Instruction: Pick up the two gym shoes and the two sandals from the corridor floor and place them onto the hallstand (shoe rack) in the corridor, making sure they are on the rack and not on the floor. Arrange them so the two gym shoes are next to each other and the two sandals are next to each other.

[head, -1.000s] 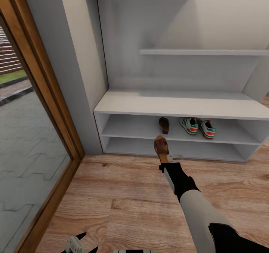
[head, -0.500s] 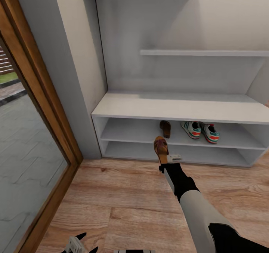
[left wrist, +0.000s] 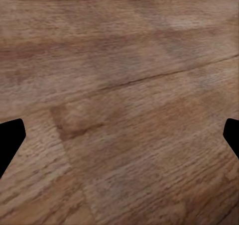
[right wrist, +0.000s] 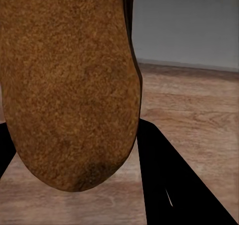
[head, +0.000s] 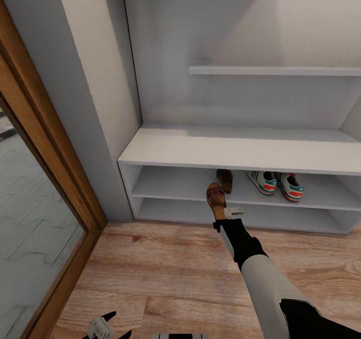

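Hallstand point(head: 235, 148): wide pale-grey unit against the wall, with 2 open tiers under its flat top and a tall back panel carrying a shelf.
Corridor floor point(head: 165, 274): wood-grain planks in front of the unit; the left wrist view looks straight onto the same planks point(left wrist: 119, 100).
Door frame point(head: 45, 143): brown wood, beside the unit, with glass and paving beyond it.
Right arm point(head: 260, 274): black and white, stretched toward the unit's front.
Gym shoes point(head: 277, 184): 2 white sneakers side by side on the upper tier, toward its right end.
Held sandal point(head: 216, 198): clamped in the right gripper point(head: 224, 213), raised off the floor just in front of the tiers; its tan sole point(right wrist: 69, 85) is close before the right wrist camera.
Other sandal point(head: 225, 180): on the upper tier, left of the sneakers and behind the held one.
Left gripper point(head: 103, 325): low near the floor, its 2 dark fingertips point(left wrist: 10, 138) spread wide with nothing between them.
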